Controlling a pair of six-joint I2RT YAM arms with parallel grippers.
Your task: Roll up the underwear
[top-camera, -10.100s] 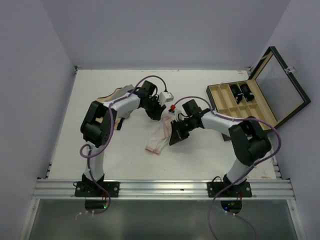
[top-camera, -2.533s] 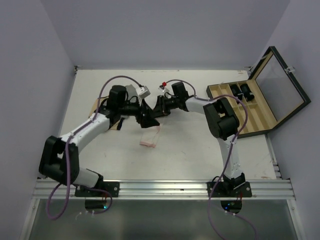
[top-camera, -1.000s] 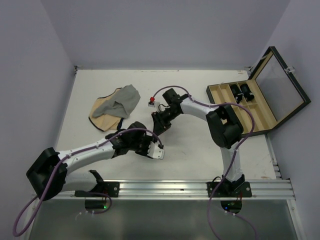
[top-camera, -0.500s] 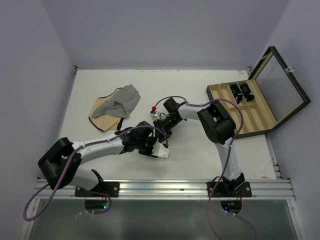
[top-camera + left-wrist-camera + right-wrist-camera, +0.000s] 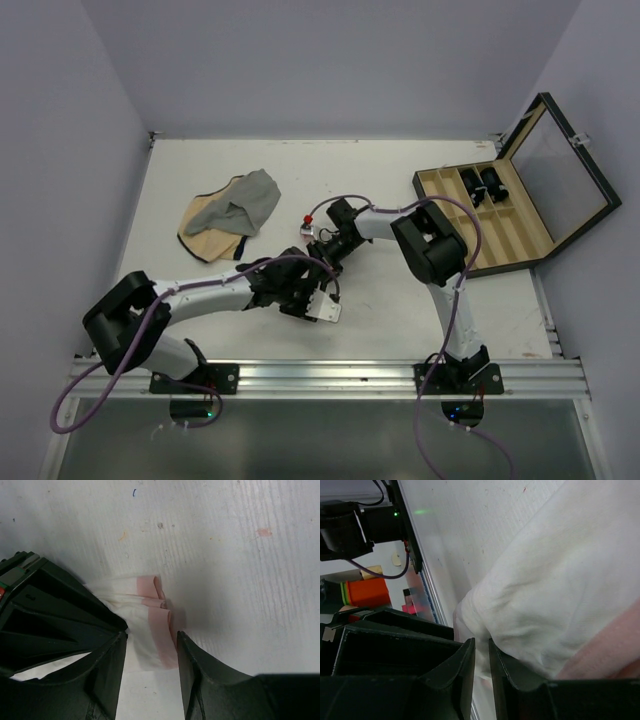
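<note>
The underwear (image 5: 150,625) is a small white bundle with pink trim, rolled up on the white table. In the left wrist view my left gripper (image 5: 150,637) straddles its pink end, a finger against each side. My right gripper (image 5: 45,625) shows there as a black body pressed against the roll's other side. In the right wrist view the white fabric (image 5: 560,580) fills the right part of the frame, and my right gripper (image 5: 481,642) pinches a fold in a narrow gap. From above, the left gripper (image 5: 312,287) and right gripper (image 5: 326,256) meet at the table's middle and hide the roll.
A grey and tan cloth (image 5: 232,215) lies crumpled at the back left. An open wooden case (image 5: 500,215) with compartments and black items (image 5: 483,183) stands at the right. The metal rail (image 5: 330,375) runs along the near edge.
Over the last second my left gripper slid a little right and my right gripper came slightly nearer, so they now sit tight together on the roll. Earlier the underwear lay as a flat strip.
</note>
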